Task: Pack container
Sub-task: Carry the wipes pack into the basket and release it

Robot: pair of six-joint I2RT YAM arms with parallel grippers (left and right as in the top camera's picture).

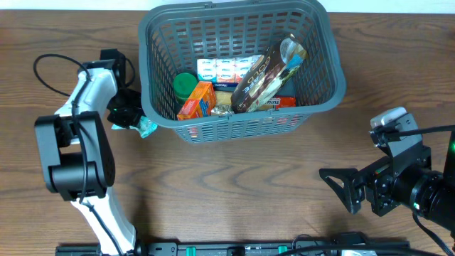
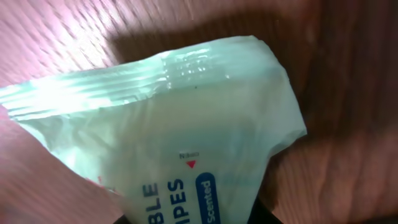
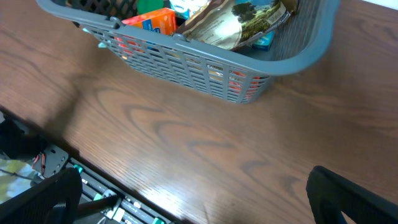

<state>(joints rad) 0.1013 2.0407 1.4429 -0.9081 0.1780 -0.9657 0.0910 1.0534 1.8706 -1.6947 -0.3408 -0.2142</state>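
The dark grey slatted basket (image 1: 234,125) stands at the back middle of the table; its near wall also shows in the right wrist view (image 3: 186,53). It holds a brown snack bag (image 1: 266,71), an orange box (image 1: 197,99), a green-lidded jar (image 1: 185,85), white boxes (image 1: 224,69) and a red pack (image 1: 283,102). My left gripper (image 1: 126,114) is just left of the basket, shut on a pale green wipes pack (image 1: 147,128). The pack (image 2: 186,124) fills the left wrist view, between the dark fingers (image 2: 199,221). My right gripper (image 1: 340,186) is open and empty at the front right (image 3: 193,196).
A black cable (image 1: 50,71) loops out beside the left arm's wrist. The table's front edge, with a rail of electronics (image 3: 93,186), runs well below the right gripper. Bare wood (image 1: 234,185) lies between the basket and that edge.
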